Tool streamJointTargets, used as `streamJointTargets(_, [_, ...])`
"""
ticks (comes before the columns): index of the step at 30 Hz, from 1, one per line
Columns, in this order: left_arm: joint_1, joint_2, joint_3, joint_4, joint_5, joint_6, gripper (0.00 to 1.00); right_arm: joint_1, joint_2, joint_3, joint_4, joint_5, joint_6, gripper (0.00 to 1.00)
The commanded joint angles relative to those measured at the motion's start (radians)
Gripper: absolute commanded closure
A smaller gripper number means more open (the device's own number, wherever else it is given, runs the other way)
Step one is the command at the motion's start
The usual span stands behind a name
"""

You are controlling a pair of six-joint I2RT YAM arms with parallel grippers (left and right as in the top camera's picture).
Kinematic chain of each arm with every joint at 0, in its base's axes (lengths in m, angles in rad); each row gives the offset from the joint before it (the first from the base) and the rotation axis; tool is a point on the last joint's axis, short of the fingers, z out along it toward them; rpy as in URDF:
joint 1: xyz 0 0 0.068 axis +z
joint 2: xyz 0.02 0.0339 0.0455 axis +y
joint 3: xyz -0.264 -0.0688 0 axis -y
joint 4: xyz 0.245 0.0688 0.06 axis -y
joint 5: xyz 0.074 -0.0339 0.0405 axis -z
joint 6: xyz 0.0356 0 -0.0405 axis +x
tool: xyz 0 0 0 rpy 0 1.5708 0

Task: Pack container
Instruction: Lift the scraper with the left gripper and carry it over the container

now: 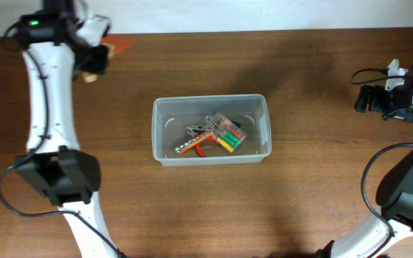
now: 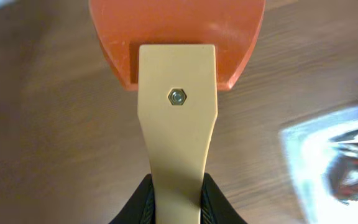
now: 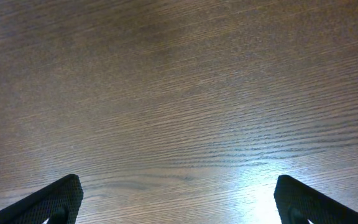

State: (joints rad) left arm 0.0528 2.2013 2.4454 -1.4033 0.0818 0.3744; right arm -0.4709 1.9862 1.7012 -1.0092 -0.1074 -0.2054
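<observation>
The container (image 1: 165, 129) is a clear, translucent plastic tub, rectangular with rounded corners and a raised rim. It stands upright and open-topped near the middle of the wooden table (image 1: 300, 201), its long sides running left to right. Inside, toward the centre and right, lie 1 small clear case (image 1: 227, 133) with yellow, green and red pieces and 1 orange-handled tool (image 1: 194, 147). In the left wrist view the container is only a blur at the right edge (image 2: 306, 152).

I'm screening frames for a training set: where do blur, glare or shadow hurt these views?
Overhead: even light and sharp except for the motion-blurred left arm and gripper, with soft shadows on the table. Left wrist: the scraper in the left gripper is crisp, but the container at the right edge is smeared. Right wrist: a white glare patch washes out the wood grain at lower right.
</observation>
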Motion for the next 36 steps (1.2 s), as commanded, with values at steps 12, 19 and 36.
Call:
streamJointTargets(12, [-0.277,-0.003,0.106,-0.184,0.353,0.239,0.98,-0.002,0.001,-0.003,0.001,-0.01,0.005,0.02])
streamJointTargets(19, [-0.321,-0.003,0.105,-0.285,0.43,0.332,0.94,-0.002,0.001,-0.003,0.001,-0.01,0.005,0.01])
streamJointTargets(36, [-0.348,-0.002,-0.051,-0.263,0.436,0.443,0.94,-0.002,0.001,-0.003,0.001,-0.01,0.005,0.01])
